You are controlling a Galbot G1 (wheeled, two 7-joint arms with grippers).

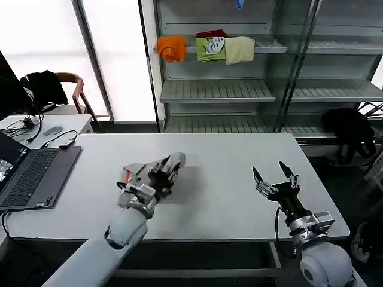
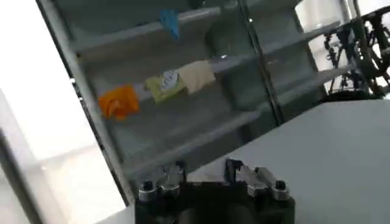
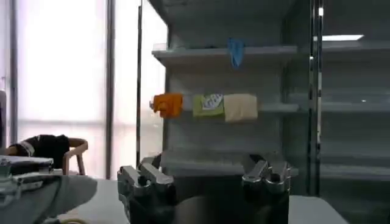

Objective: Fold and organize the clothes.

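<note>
Shirt [image 1: 173, 160]: centre-left of frame, folded light grey bundle, soft and light; grip a doubled edge.
Left gripper [image 1: 163, 175]: over the shirt; open.
Right gripper [image 1: 274, 175]: lower right, fingers spread, empty.

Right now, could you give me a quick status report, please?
Left pincer over folded grey shirt mid-table. Right pincer open, hovering clear at table's right. Laptop far left, not obstructing.
</note>
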